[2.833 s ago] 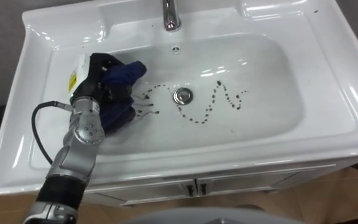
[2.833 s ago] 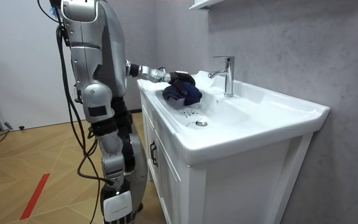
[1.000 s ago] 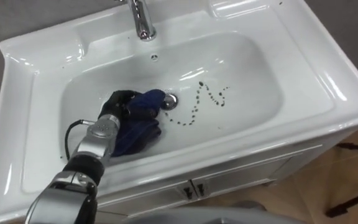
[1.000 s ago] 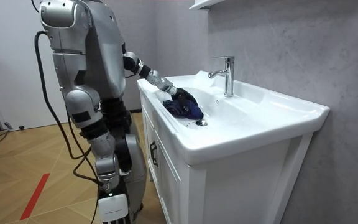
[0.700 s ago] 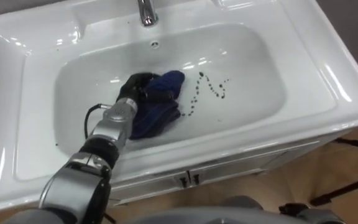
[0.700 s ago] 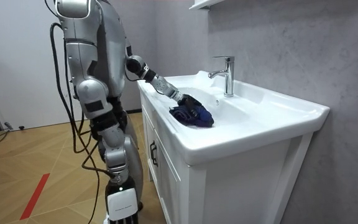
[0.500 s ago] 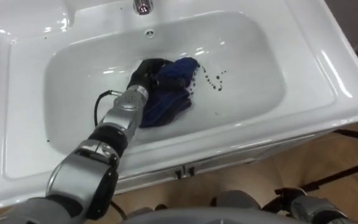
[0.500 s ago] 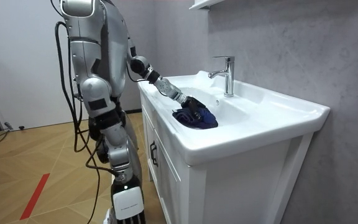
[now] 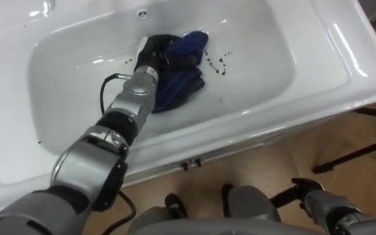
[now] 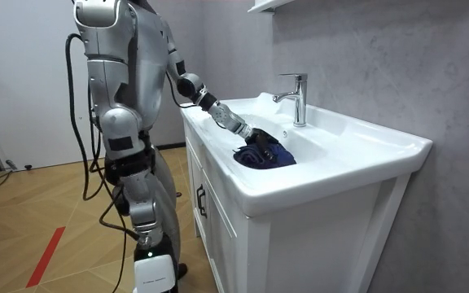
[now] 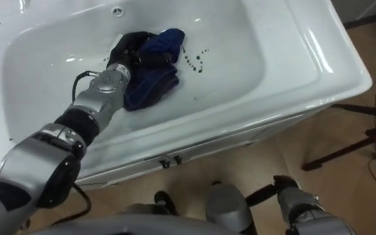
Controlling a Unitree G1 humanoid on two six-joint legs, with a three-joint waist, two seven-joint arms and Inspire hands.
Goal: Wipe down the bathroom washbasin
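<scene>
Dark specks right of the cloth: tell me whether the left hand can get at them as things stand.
Probably yes. The left hand holds the blue cloth in the basin, and the dark specks lie just off the cloth's right edge with nothing between.

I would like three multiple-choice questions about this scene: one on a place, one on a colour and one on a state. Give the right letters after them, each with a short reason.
1. Where does the cloth lie?
A. on the floor
B. in the basin
C. over the tap

2. What colour is the cloth?
A. white
B. red
C. blue

3. How is the left hand?
A. shut on the cloth
B. open above the basin
C. hanging at the robot's side

Answers:
1 B: the cloth rests on the basin's bottom, beside dark specks.
2 C: its folds are dark blue.
3 A: the fingers curl round the cloth.
</scene>
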